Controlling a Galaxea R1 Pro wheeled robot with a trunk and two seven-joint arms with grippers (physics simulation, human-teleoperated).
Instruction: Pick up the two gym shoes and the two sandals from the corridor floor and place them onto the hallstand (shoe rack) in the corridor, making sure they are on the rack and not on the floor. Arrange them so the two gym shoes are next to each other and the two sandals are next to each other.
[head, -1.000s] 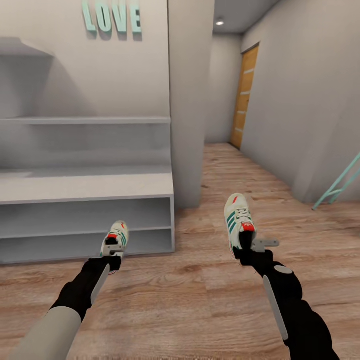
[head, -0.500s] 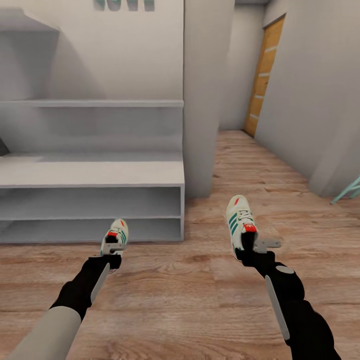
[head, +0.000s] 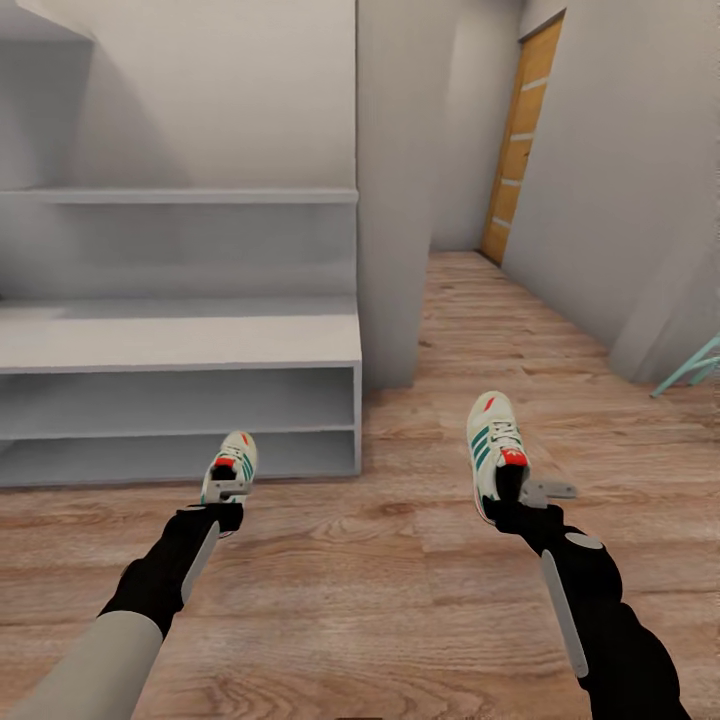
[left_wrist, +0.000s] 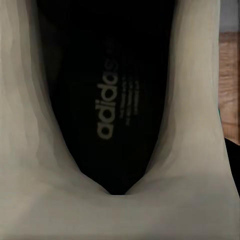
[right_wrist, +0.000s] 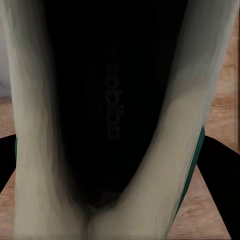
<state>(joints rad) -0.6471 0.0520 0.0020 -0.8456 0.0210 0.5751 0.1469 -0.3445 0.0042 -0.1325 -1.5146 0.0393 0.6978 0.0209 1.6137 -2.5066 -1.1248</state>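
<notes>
Corridor floor (head: 400, 590): light-brown wood planks, running under both arms and on toward an orange-brown door (head: 515, 150) at the far end.

Hallstand (head: 180, 345): long, low, white-grey, flat top with two open shelves beneath. It stands ahead of the left gripper (head: 225, 497), against the wall; its right end is next to a grey wall pillar (head: 395, 190). Top and both shelves carry nothing visible.

Left gym shoe (head: 232, 468): cream-white, green stripes, red-orange tag. Held at the heel end in the left jaws, toe pointing away toward the hallstand's lower shelf, raised off the floor. Left wrist view looks straight down into the shoe opening (left_wrist: 112, 100): dark insole with pale printed lettering, cream collar on either side.

Right gym shoe (head: 492, 448): same pattern, held at the heel in the jaws of the right gripper (head: 508, 497), toe pointing up the corridor, well to the right of the hallstand. Right wrist view: dark shoe interior (right_wrist: 112, 110), cream collar walls, green edge trim.

Both jaws closed narrow on the shoe heels. Shoes well apart from each other.
</notes>
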